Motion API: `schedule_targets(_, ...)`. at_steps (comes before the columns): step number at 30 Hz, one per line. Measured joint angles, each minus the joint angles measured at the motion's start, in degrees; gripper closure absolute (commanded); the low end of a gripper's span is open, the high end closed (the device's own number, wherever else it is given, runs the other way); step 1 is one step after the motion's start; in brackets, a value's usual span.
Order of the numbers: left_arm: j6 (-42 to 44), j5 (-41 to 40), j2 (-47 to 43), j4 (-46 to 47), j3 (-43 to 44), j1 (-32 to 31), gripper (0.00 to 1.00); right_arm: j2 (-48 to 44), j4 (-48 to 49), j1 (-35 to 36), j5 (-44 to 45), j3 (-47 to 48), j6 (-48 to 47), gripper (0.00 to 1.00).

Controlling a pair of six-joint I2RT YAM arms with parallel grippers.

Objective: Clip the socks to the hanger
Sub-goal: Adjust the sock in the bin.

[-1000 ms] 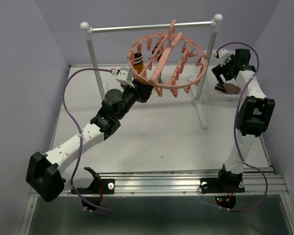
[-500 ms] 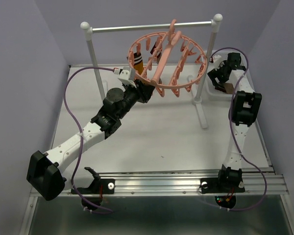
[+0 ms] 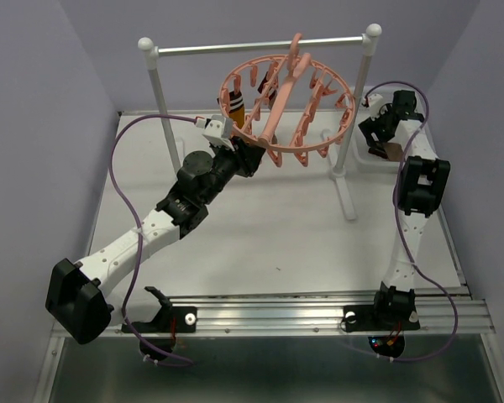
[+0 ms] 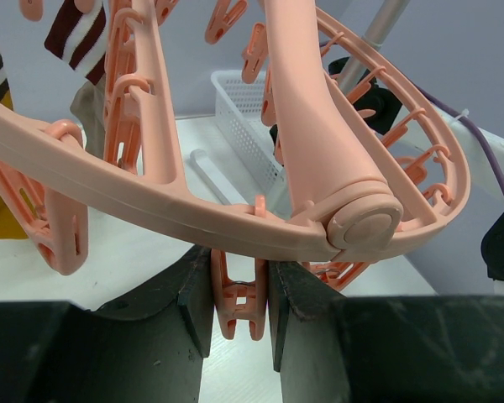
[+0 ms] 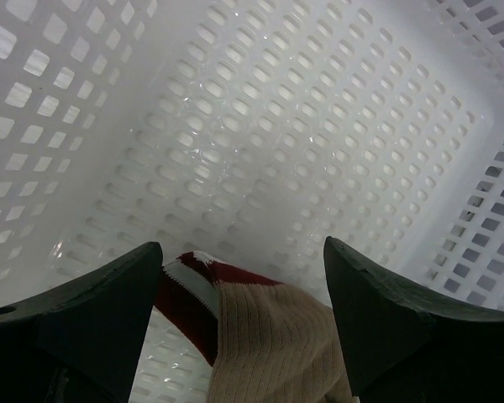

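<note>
The salmon-pink hanger (image 3: 287, 105) hangs from the rail, with two socks clipped on its far left side: a striped one with a mustard part (image 3: 235, 105) and a darker one (image 3: 273, 88). My left gripper (image 3: 250, 155) reaches up under the ring's near rim. In the left wrist view it (image 4: 239, 290) is shut on a hanging clip (image 4: 239, 302) under the hanger (image 4: 151, 197), with a striped sock (image 4: 80, 38) clipped at the top left. My right gripper (image 5: 244, 252) stands open inside the basket. A tan sock with a maroon and white cuff (image 5: 269, 344) lies between its fingers, not squeezed.
A white mesh basket (image 5: 277, 126) sits at the back right of the table, and its wall (image 4: 244, 117) shows behind the ring. The white-posted rail stand (image 3: 260, 44) crosses the back. Its right foot (image 3: 346, 197) runs forward on the table.
My right arm has swung back and down into the basket, and its jaws have narrowed a little around the sock. The left arm and the hanger have not moved.
</note>
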Motion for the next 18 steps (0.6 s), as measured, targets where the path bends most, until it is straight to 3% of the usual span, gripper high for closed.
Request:
schedule_targets(6,0.1,-0.6,0.0,0.0,0.0,-0.3,1.0,0.5,0.2,-0.7,-0.3,0.0,0.5,0.21)
schedule_targets(12,0.1,-0.9,0.0,0.0,0.0,-0.3,1.0,2.0,0.3,-1.0,0.7,0.0,0.3,0.37)
schedule_targets(16,0.1,-0.9,0.0,0.0,0.0,-0.3,1.0,2.2,0.5,-1.0,0.6,0.0,0.5,0.55)
schedule_targets(18,0.1,-0.9,0.0,0.0,0.0,-0.3,1.0,2.5,0.5,-1.1,0.6,0.0,0.8,0.73)
